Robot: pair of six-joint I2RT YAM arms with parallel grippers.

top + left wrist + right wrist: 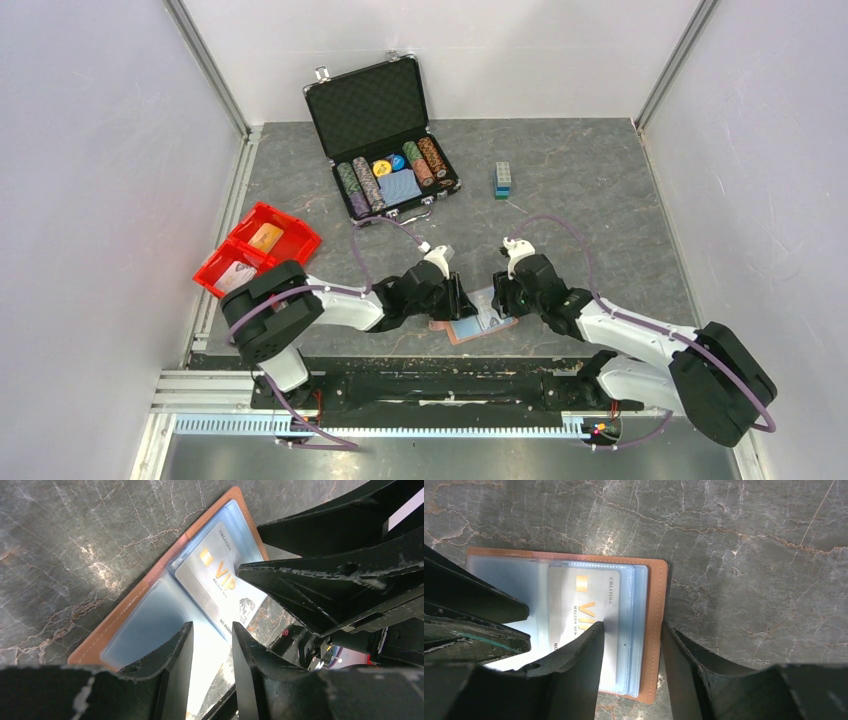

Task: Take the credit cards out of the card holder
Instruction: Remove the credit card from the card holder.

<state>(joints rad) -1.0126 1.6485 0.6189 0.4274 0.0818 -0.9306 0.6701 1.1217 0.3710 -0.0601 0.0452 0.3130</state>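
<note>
The card holder [480, 324] lies open on the table between my two grippers, brown leather with light-blue sleeves [145, 615]. A pale card printed "VIP" in gold [215, 575] sticks partly out of a sleeve; it also shows in the right wrist view [584, 600]. My left gripper [462, 300] is low over the holder's left half, its jaws a little apart [212, 626] over the card's end and gripping nothing. My right gripper [503, 298] is open [632, 626], one finger on the card and the other beyond the holder's brown edge [655, 605].
A red bin [300, 240] at the left holds an orange-yellow card [266, 237] and a pale card [238, 277]. An open black poker-chip case [380, 130] stands at the back. A small blue-green block [503, 180] lies at the back right.
</note>
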